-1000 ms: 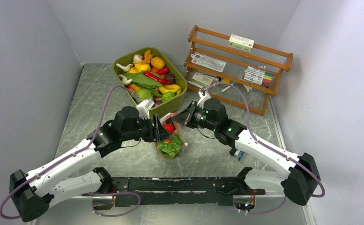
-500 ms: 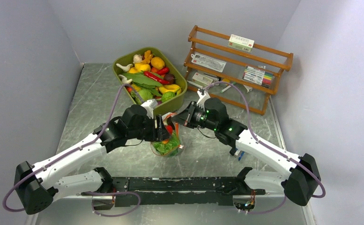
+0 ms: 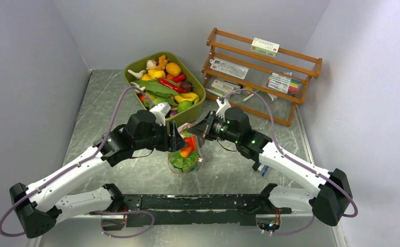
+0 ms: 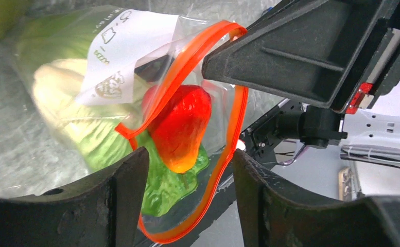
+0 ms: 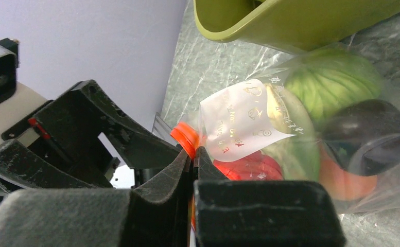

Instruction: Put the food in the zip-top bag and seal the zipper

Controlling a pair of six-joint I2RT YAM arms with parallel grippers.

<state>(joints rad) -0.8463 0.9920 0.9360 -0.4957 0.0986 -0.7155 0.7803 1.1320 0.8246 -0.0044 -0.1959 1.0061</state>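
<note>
Right gripper (image 5: 192, 154) clamped on bag (image 5: 239, 123) rim, propping mouth open for loading; left gripper (image 4: 190, 165) jaws apart, empty.

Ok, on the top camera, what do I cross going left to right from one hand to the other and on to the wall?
Left hand → zip-top bag → right hand → wooden rack. The olive-green tub is left out: it overlaps both hands.
</note>
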